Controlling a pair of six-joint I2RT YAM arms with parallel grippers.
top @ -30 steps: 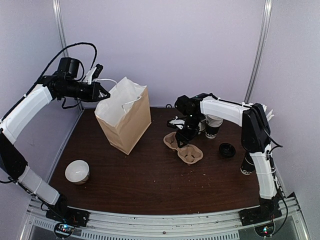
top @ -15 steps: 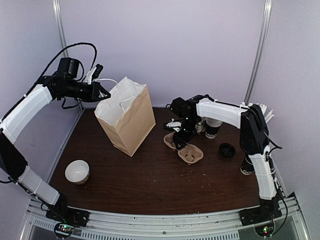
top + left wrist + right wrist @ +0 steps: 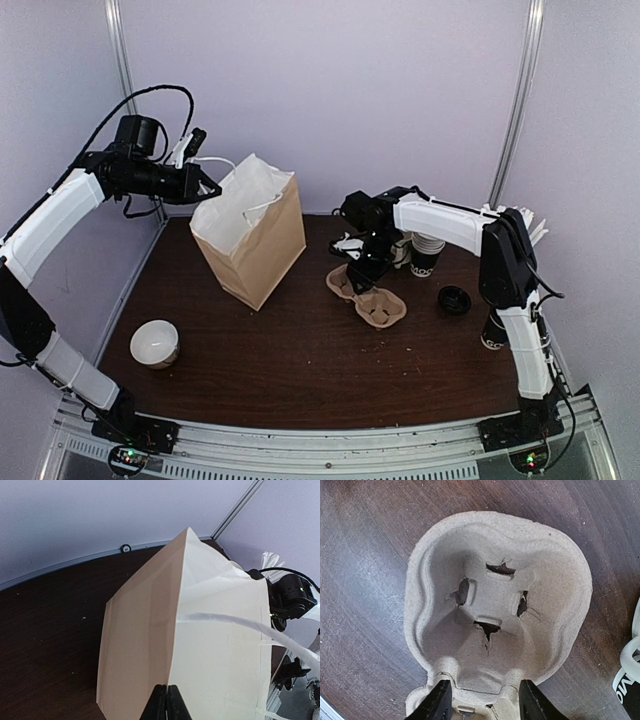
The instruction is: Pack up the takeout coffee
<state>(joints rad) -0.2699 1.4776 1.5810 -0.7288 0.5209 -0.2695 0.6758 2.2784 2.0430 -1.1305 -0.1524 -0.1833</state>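
Carrier step: right claw (image 3: 481,700) spread over the pulp carrier (image 3: 445,645).
My left claw (image 3: 167,706) pinches the paper bag (image 3: 210,650) rim. The takeout coffee (image 3: 424,262) stands just right of my right claw, unpacked; next, I reckon, close squarely on the carrier's ridge.

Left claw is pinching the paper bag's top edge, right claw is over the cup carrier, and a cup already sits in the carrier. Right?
Not quite. The cup carrier is empty: the right wrist view shows a bare well under the right claw, the top view both wells empty. The left claw does pinch the paper bag by its top edge.
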